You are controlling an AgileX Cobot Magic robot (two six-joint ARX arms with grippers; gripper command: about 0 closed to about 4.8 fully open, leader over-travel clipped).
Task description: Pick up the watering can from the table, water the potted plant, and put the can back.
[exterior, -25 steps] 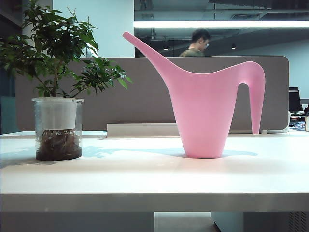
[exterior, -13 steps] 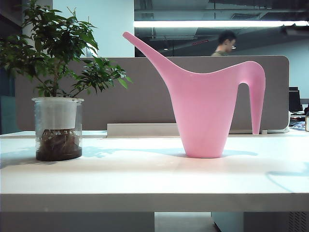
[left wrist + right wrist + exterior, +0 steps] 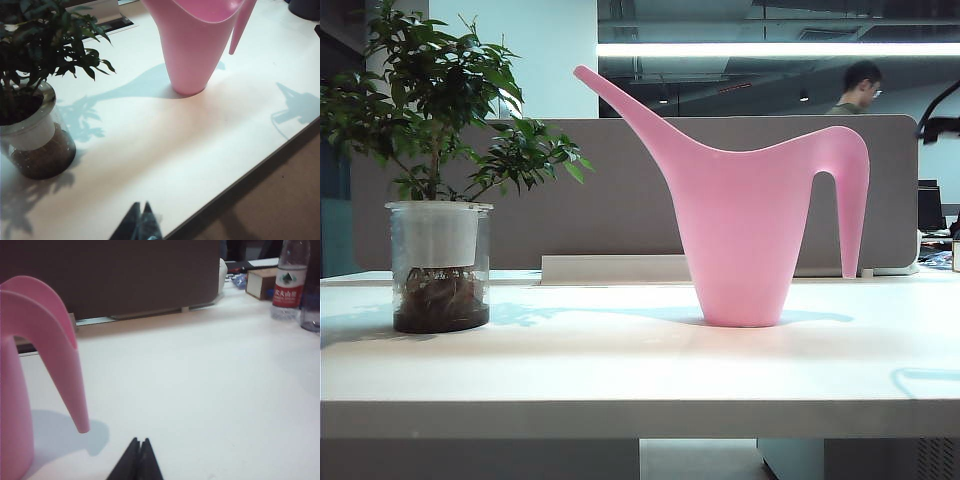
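Observation:
The pink watering can (image 3: 745, 235) stands upright on the white table (image 3: 620, 370), spout toward the potted plant (image 3: 440, 265) at the left. Neither gripper holds anything. My left gripper (image 3: 140, 206) is shut above the table's front edge, with the can (image 3: 192, 45) and the plant (image 3: 35, 100) well beyond it. My right gripper (image 3: 139, 441) is shut, low over the table (image 3: 210, 375), a short way from the pointed tip of the can's handle (image 3: 60, 340). A dark piece of the right arm (image 3: 940, 120) shows at the exterior view's upper right edge.
A water bottle (image 3: 287, 282), a small box (image 3: 260, 282) and a clear cup (image 3: 311, 315) stand at the table's far side near the right arm. A grey partition (image 3: 620, 200) runs behind the table. A person walks behind it.
The right arm has swung in: a dark part of it now shows at the exterior view's right edge, and its shadow on the table has shifted. The can and plant have not moved.

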